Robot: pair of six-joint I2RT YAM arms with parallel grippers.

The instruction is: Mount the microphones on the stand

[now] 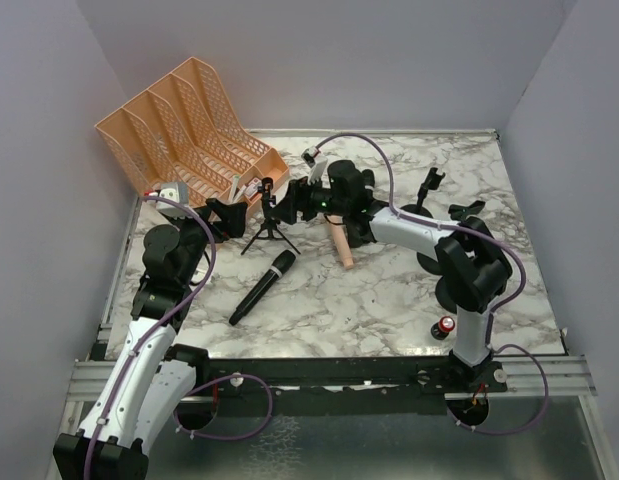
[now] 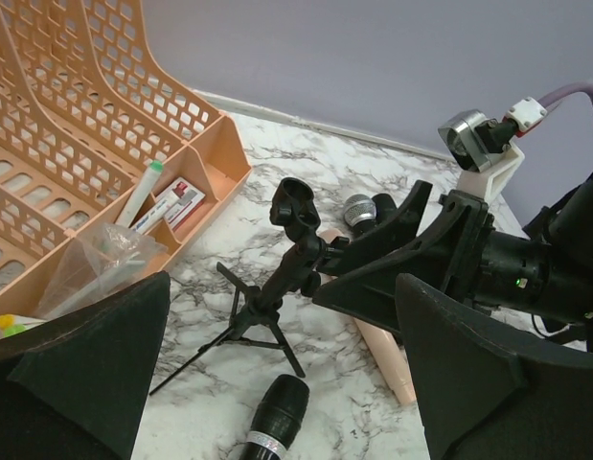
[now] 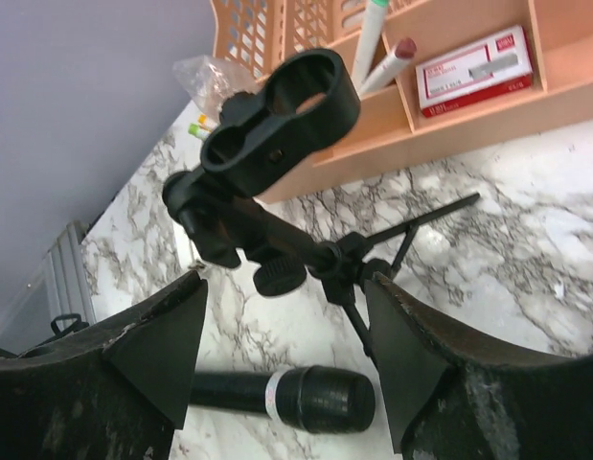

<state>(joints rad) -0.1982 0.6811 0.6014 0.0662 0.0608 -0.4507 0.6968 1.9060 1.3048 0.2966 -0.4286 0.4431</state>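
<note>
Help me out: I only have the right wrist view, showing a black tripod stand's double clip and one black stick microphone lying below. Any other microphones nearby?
Observer: Yes, a peach-pink stick microphone lies flat just right of the black tripod stand.
Operator: Any more?
Observer: A black microphone with a silver mesh head shows just beyond the pink one's far end.
Operator: And the left gripper?
Observer: The left gripper hangs open and empty, just left of the stand.

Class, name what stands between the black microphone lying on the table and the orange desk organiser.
The small tripod stand, seen clearly in the top view.
</note>
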